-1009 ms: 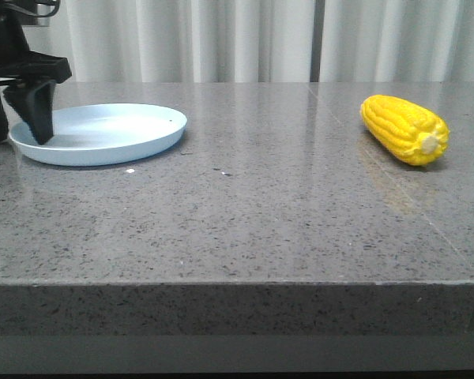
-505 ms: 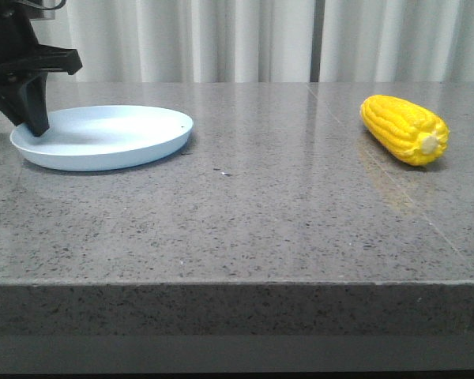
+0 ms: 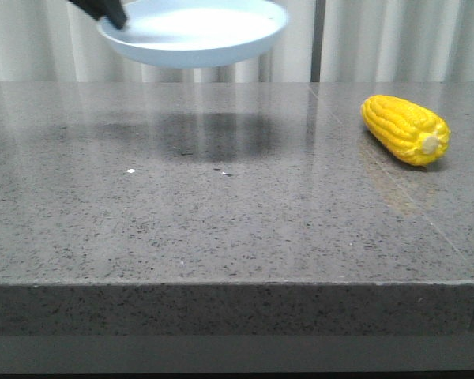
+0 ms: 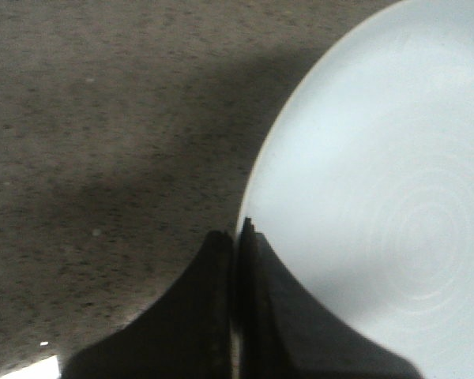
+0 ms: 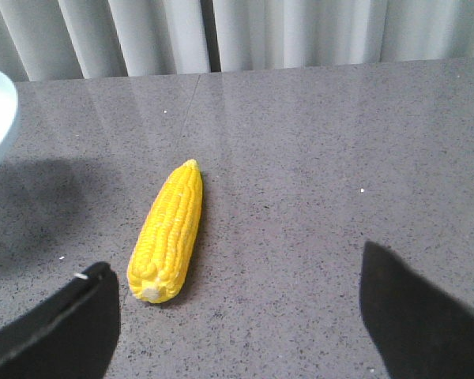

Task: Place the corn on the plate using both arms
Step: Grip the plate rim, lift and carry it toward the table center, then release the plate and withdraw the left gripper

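Pale-blue plate [image 3: 193, 31] hangs at eleven o'clock, its rim pinched by the left gripper [image 4: 235, 237], likely awaiting corn [image 5: 167, 233]; right gripper [image 5: 237, 304] spread wide above the corn

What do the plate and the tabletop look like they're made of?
Plate: probably smooth plastic or melamine, matte pale blue; faint concentric rings show in the left wrist view, where the left claw pinches its rim. Tabletop: polished speckled grey stone or stone-look composite; it reflects the curtains.
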Controlling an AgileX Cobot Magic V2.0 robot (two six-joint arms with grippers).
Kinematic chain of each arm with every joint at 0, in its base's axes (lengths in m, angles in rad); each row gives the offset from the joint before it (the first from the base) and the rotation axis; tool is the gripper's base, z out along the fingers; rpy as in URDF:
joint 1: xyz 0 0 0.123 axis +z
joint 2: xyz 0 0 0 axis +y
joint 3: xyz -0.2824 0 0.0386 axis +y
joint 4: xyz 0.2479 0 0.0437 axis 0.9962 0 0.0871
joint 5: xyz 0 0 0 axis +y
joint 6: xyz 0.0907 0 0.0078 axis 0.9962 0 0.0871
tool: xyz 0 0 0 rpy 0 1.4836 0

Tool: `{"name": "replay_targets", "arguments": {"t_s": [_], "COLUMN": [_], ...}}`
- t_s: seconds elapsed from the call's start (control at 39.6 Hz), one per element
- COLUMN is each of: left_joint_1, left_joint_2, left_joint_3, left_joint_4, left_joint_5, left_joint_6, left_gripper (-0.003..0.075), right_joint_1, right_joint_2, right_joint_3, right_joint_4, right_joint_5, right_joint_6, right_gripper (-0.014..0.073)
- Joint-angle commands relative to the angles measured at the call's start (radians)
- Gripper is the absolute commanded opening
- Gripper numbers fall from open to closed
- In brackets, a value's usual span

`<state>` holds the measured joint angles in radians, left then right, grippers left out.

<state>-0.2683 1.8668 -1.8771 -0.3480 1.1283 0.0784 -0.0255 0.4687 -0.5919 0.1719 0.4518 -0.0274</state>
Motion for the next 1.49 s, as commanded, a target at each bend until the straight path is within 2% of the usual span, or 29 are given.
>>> {"name": "replay_targets", "arguments": {"t_s": [0.0, 0.23, 0.45, 0.5, 0.58, 0.68, 0.73, 0.78, 0.88, 1.03, 1.11, 1.34, 1.46], "left_joint_1": [-0.05, -0.112, -0.12, -0.12, -0.118, -0.118, -0.118, -0.118, -0.117, -0.101, -0.077, 0.029, 0.056], "left_joint_2": [-0.024, 0.067, 0.111, 0.111, 0.111, 0.104, 0.089, 0.069, 0.015, -0.074, -0.118, -0.271, -0.363], "left_joint_3": [-0.033, -0.033, -0.031, -0.031, -0.031, -0.033, -0.033, -0.033, -0.033, -0.016, 0.015, 0.172, 0.287], "left_joint_4": [-0.039, 0.009, 0.065, 0.072, 0.072, 0.073, 0.078, 0.094, 0.177, 0.418, 0.483, 0.48, 0.48], "left_joint_5": [-0.01, 0.044, 0.077, 0.082, 0.087, 0.091, 0.078, 0.059, 0.029, 0.059, 0.075, 0.013, -0.061], "left_joint_6": [0.0, -0.011, -0.036, -0.036, -0.036, -0.034, -0.025, -0.025, -0.034, -0.122, -0.142, -0.142, -0.158], "left_gripper": [-0.002, -0.002, 0.0, 0.0045, 0.0154, 0.034, 0.0403, 0.0426, 0.0399, 0.0277, 0.0209, -0.0022, -0.002], "right_joint_1": [-0.007, -0.007, -0.007, -0.007, -0.007, -0.007, -0.007, -0.007, -0.007, -0.007, -0.007, -0.007, -0.007], "right_joint_2": [0.006, 0.006, 0.006, 0.006, 0.006, 0.006, 0.006, 0.006, 0.006, 0.006, 0.006, 0.006, 0.006], "right_joint_3": [-0.036, -0.036, -0.036, -0.036, -0.036, -0.036, -0.036, -0.036, -0.036, -0.036, -0.036, -0.036, -0.036], "right_joint_4": [0.005, 0.005, 0.005, 0.005, 0.005, 0.005, 0.005, 0.005, 0.005, 0.005, 0.005, 0.005, 0.005], "right_joint_5": [-0.073, -0.072, -0.072, -0.072, -0.072, -0.072, -0.072, -0.072, -0.072, -0.072, -0.072, -0.072, -0.072], "right_joint_6": [-0.007, -0.007, -0.007, -0.007, -0.007, -0.007, -0.007, -0.007, -0.007, -0.007, -0.007, -0.007, -0.007], "right_gripper": [0.0641, 0.0641, 0.0641, 0.0641, 0.0641, 0.0641, 0.0641, 0.0641, 0.0641, 0.0641, 0.0641, 0.0641, 0.0641]}}
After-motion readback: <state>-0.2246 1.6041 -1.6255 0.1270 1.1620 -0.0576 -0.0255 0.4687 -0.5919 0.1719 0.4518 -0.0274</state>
